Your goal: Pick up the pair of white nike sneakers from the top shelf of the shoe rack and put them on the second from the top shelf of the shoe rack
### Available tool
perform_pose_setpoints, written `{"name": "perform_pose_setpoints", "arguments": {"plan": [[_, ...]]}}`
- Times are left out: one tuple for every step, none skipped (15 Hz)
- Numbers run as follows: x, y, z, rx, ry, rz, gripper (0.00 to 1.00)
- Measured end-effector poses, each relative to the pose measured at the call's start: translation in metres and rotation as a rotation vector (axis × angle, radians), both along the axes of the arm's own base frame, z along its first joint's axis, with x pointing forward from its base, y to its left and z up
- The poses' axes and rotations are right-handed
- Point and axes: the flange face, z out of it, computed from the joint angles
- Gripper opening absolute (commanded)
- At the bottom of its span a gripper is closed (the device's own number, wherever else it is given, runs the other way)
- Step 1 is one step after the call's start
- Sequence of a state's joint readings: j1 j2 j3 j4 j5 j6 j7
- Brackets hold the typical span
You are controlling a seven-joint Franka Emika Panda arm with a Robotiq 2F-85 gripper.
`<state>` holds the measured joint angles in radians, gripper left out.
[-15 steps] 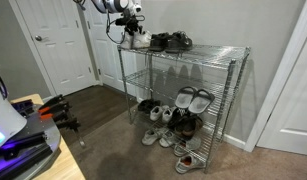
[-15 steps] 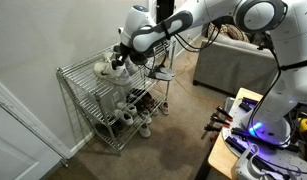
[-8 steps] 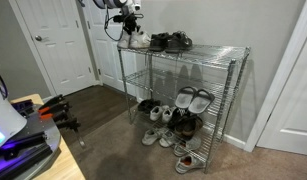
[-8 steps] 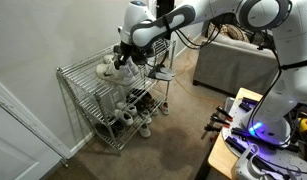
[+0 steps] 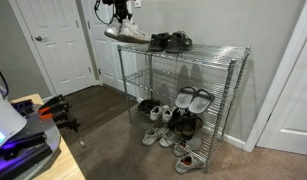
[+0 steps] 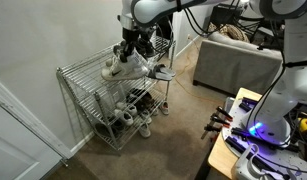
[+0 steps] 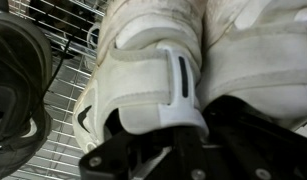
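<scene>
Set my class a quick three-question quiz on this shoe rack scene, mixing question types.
1. True or false: the gripper holds the white sneakers clear of the top shelf of the shoe rack.
2. What lies on the top shelf? A) dark shoes B) a box C) sandals
3. Fill in: the second shelf from the top holds ___.
Key: 1 true; 2 A; 3 sandals.

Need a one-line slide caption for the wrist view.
Gripper shut on the white sneakers, wire shelf beneath and a dark shoe at the frame's left.
</scene>
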<state>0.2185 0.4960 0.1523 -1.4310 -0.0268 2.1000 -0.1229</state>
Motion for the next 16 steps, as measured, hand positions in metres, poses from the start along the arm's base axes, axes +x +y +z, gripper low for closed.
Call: {"name": "perform_pose_setpoints", "arguments": {"plan": [[-0.004,-0.001,0.003,-0.011,0.019,0.002,0.06],[-0.007,-0.004,0.005,-0.026,0.04,0.004,0.06],[-0.01,-0.007,0.006,-0.046,0.062,0.005,0.06],[-0.013,-0.012,0.007,-0.071,0.086,0.005,0.06],[-0.016,-0.018,0.007,-0.1,0.115,0.002,0.06],[-0.02,-0.027,0.009,-0.134,0.146,-0.003,0.06],[-0.024,-0.037,0.012,-0.173,0.18,-0.011,0.06],[-0.03,-0.048,0.016,-0.217,0.218,-0.02,0.06],[-0.037,-0.06,0.02,-0.261,0.255,-0.031,0.06],[-0.043,-0.071,0.026,-0.306,0.287,-0.046,0.06],[-0.049,-0.082,0.031,-0.348,0.314,-0.061,0.06],[-0.055,-0.092,0.036,-0.384,0.341,-0.075,0.06],[-0.06,-0.101,0.039,-0.416,0.368,-0.087,0.06],[-0.065,-0.109,0.039,-0.442,0.394,-0.097,0.06],[-0.068,-0.116,0.037,-0.466,0.422,-0.107,0.06],[-0.071,-0.122,0.034,-0.484,0.448,-0.115,0.06]]}}
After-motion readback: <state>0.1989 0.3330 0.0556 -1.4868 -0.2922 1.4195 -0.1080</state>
